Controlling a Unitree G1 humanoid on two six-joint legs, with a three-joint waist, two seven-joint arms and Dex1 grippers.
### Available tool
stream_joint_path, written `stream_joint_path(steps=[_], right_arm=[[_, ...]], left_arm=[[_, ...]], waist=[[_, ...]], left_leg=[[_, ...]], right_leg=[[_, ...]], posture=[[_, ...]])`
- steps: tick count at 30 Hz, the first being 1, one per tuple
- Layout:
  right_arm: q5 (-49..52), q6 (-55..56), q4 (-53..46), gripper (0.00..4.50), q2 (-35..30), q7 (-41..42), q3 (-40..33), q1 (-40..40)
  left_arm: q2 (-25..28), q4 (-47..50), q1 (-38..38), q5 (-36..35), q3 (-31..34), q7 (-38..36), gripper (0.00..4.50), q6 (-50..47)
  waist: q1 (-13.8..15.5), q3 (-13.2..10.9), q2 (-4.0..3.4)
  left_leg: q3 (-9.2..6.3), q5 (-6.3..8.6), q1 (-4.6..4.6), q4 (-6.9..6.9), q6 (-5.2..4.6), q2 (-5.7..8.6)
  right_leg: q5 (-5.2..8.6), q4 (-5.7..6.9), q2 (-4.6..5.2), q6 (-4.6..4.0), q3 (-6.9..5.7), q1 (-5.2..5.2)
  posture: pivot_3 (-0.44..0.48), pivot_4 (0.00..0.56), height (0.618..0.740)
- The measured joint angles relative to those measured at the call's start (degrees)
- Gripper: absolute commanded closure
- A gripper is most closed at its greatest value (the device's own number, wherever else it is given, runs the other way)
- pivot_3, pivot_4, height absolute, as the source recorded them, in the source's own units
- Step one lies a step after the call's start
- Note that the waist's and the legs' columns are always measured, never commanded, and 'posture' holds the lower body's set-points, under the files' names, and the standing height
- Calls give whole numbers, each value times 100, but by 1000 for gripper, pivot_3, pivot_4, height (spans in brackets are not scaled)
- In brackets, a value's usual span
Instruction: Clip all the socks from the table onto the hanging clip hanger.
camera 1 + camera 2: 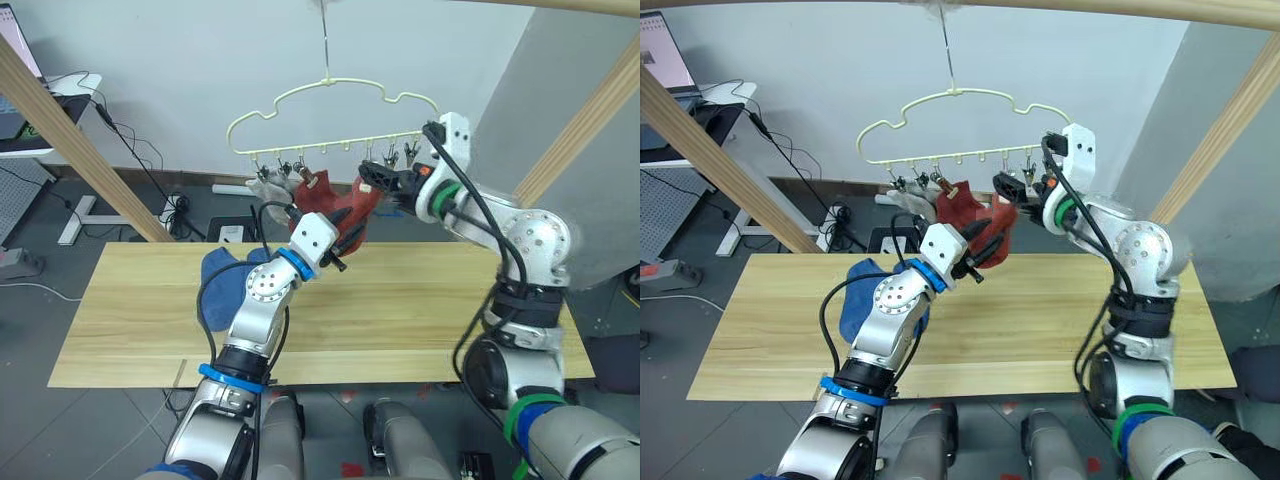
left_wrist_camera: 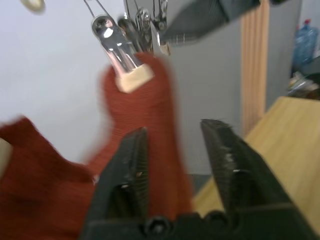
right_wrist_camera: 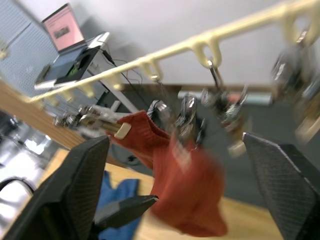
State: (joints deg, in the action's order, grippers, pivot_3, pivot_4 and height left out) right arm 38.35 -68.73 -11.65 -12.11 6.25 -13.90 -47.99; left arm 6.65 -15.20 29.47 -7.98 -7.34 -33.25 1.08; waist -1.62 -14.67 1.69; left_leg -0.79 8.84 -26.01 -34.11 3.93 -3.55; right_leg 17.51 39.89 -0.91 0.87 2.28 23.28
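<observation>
A rust-red sock point(image 1: 340, 208) of soft knit hangs from a metal clip (cream-tipped) on the thin cream wire clip hanger point(image 1: 330, 118). The left gripper point(image 2: 175, 150) has its black fingers apart around the fabric; the right gripper point(image 3: 175, 200) gapes wide. Blue socks point(image 1: 222, 285) lie crumpled on the plank table point(image 1: 420, 320).

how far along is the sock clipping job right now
Done: light grey socks hang from clips at the left end of the clip hanger, and one rust-red sock is clipped beside them. In hand: a second rust-red sock is up at the clips between the open left gripper and the open right gripper. Left: the blue socks on the table.
</observation>
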Motion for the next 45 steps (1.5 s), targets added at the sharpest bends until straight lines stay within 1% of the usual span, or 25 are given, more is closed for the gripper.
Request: stream_joint_path(steps=[3, 5, 6, 9, 11, 13, 14, 16, 18, 20, 22, 24, 27, 28, 32, 37, 39, 45], right_arm=[[16, 114, -379, 171, -188, 204, 37, 193], [-19, 226, -553, 171, -337, 312, 210, 354], [-82, 334, -664, 171, -392, 358, 296, 457], [-417, 782, -917, 171, -581, 407, 680, 798], [-772, 1178, -1059, 171, -689, 468, 1038, 1102], [-1046, 1515, -1063, 171, -661, 466, 1310, 1307], [-1216, 1712, -1058, 343, -617, 433, 1434, 1387], [-1536, 2199, -1037, 758, -425, 314, 1589, 1549], [-1889, 2662, -907, 1409, -337, 232, 1775, 1620], [-2234, 3099, -752, 1409, -249, 142, 1895, 1727], [-2467, 3395, -547, 1409, -90, 58, 1974, 1813], [-2656, 3648, -356, 1409, 29, 8, 2051, 1825], [-2855, 4046, -76, 2059, 354, -154, 2021, 1791], [-2896, 4122, 23, 2376, 434, -184, 2020, 1762], [-3167, 4484, 507, 2376, 666, -287, 2023, 1499], [-3301, 4746, 868, 2376, 877, -310, 1994, 1347], [-3336, 4844, 1073, 2376, 956, -411, 1937, 1258], [-3497, 5095, 1440, 2376, 1081, -670, 1712, 1028]], left_arm=[[47, 19, -12, -195, 32, -156, 773, -401], [91, 159, -53, -370, 56, -290, 94, -651], [142, 232, -77, -476, 86, -373, 36, -781], [460, 539, -213, -840, 290, -622, 36, -1286], [818, 839, -373, -1157, 441, -886, 36, -1739], [1109, 1083, -484, -1447, 594, -1047, 36, -2198], [1252, 1242, -531, -1609, 656, -1133, 5, -2465], [1580, 1567, -550, -1877, 778, -1189, 0, -3032], [1867, 1830, -505, -2004, 948, -1033, 0, -3566], [2074, 2148, -491, -1937, 1111, -656, 0, -3866], [2089, 2501, -563, -1896, 1235, -425, 0, -3852], [2099, 2843, -699, -1865, 1220, -411, 0, -3640], [2255, 3103, -812, -2144, 1254, -719, 0, -3665], [2241, 3143, -819, -2256, 1298, -758, 0, -3696], [2124, 3328, -815, -2598, 1446, -724, 0, -3694], [2054, 3430, -907, -2630, 1440, -547, 0, -3694], [1989, 3601, -965, -2789, 1445, -487, 0, -3704], [2016, 3937, -1045, -3143, 1510, -457, 0, -3735]], waist=[[-48, 0, 0], [-82, 0, 0], [-89, 0, 0], [-123, 0, 0], [-138, 0, 0], [-140, 0, 0], [-140, 0, 0], [-134, 0, 0], [-131, 0, 0], [-109, 0, 0], [-82, 0, 0], [-52, 0, 0], [-12, 0, 0], [-7, 0, 0], [12, 0, 0], [22, 0, 0], [30, 0, 0], [49, 1, 0]], left_leg=[[0, 0, 8, 0, 0, -5], [-3, -1, 10, 0, 0, -9], [-4, -1, 11, 0, 0, -9], [-2, -1, 11, -1, 1, -10], [-2, -2, 11, -1, 2, -9], [-3, -2, 11, -2, 2, -9], [-5, -2, 11, -4, 3, -9], [-9, -3, 10, -8, 3, -9], [-8, -3, 10, -11, 4, -8], [-9, -3, 10, -13, 4, -7], [-5, -3, 10, -14, 4, -6], [-5, -4, 10, -14, 6, -7], [-15, -6, 11, -13, 10, -10], [-16, -7, 11, -13, 11, -11], [-13, -7, 11, -18, 12, -6], [-17, -7, 10, -17, 12, -8], [-18, -7, 10, -17, 12, -9], [-18, -8, 11, -18, 13, -8]], right_leg=[[0, 7, -5, 0, 2, 0], [0, 10, -9, 0, 1, 0], [0, 11, -9, 0, 0, 0], [0, 11, -10, 0, 2, 0], [0, 10, -9, 1, 3, 0], [1, 10, -8, 1, 1, 0], [1, 11, -7, 2, 2, 0], [2, 11, -7, 3, 0, -1], [7, 12, -6, 13, 0, -1], [14, 12, -3, 27, 2, -4], [12, 11, -1, 27, 4, -4], [-2, 12, -1, 2, 4, -3], [-2, 15, -3, 2, 2, -3], [-2, 16, -3, 2, 2, -3], [-3, 16, -1, 2, 0, -6], [-3, 17, -1, 1, 1, -6], [-3, 17, -1, 1, 2, -6], [-4, 21, -1, 0, 1, -6]], posture=[[-20, 227, 740], [-22, 225, 740], [-24, 222, 740], [-22, 220, 740], [-22, 220, 740], [-22, 220, 740], [-5, 219, 740], [-5, 219, 740], [16, 218, 740], [28, 220, 740], [40, 220, 740], [48, 221, 740], [60, 221, 740], [70, 221, 740], [81, 220, 740], [91, 218, 740], [99, 215, 740], [105, 211, 740]])
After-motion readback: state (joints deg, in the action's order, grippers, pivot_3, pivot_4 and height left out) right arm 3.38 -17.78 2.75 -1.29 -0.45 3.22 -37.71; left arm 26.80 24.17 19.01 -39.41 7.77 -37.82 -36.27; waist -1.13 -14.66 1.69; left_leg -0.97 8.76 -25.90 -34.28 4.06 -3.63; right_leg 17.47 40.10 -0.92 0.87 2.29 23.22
